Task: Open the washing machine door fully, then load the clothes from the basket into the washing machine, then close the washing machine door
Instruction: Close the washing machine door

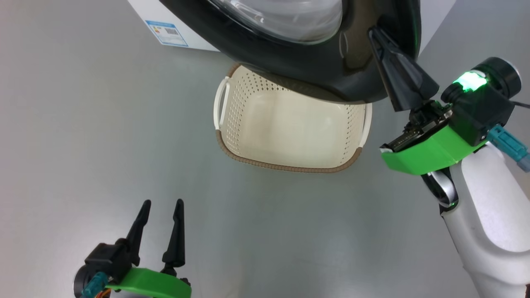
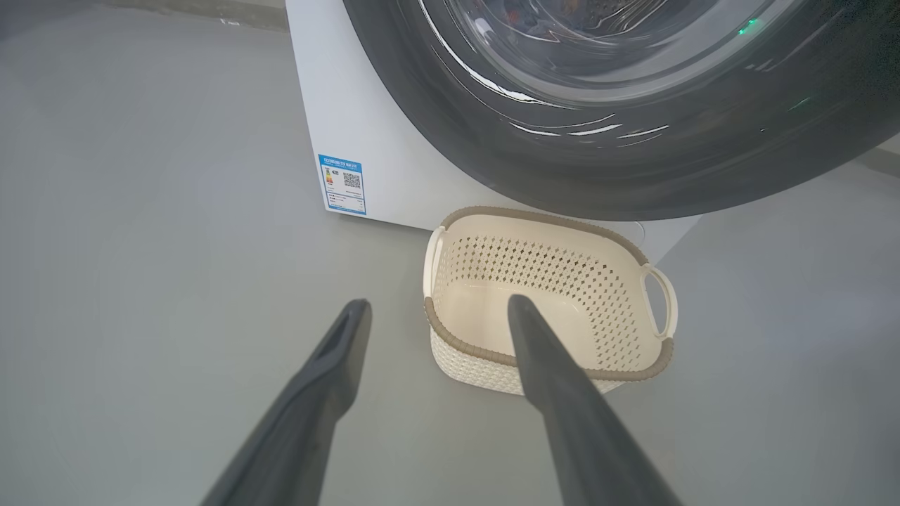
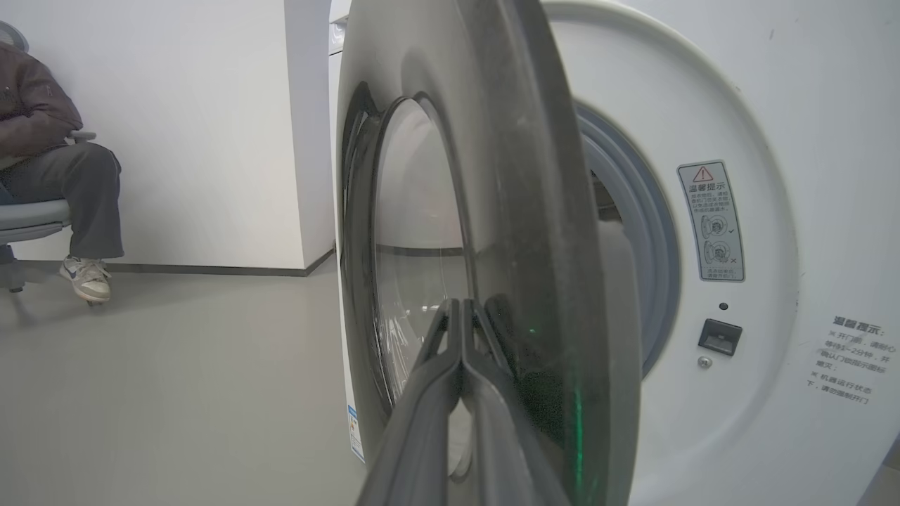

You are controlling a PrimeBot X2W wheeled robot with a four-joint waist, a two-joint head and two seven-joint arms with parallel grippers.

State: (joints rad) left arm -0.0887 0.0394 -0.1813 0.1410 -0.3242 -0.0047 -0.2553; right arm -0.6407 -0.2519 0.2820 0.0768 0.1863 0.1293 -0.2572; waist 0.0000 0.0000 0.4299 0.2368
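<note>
Washing machine door point(image 1: 298, 70) ajar at top centre of head view, overhanging basket point(image 1: 290, 167) on floor point(image 1: 83, 124). Right end effector point(image 1: 374, 33) pressed together, tips against door's black rim, upper right. Left end effector point(image 1: 162, 203) spread above floor, lower left. Washing machine point(image 3: 738, 105) front visible behind door in right wrist view.

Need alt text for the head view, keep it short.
The right gripper, shut, lies with its fingertips against the glossy black rim of the washing machine door, which hangs over an empty cream basket on the grey floor. The left gripper sits open at the lower left, holding nothing.
</note>
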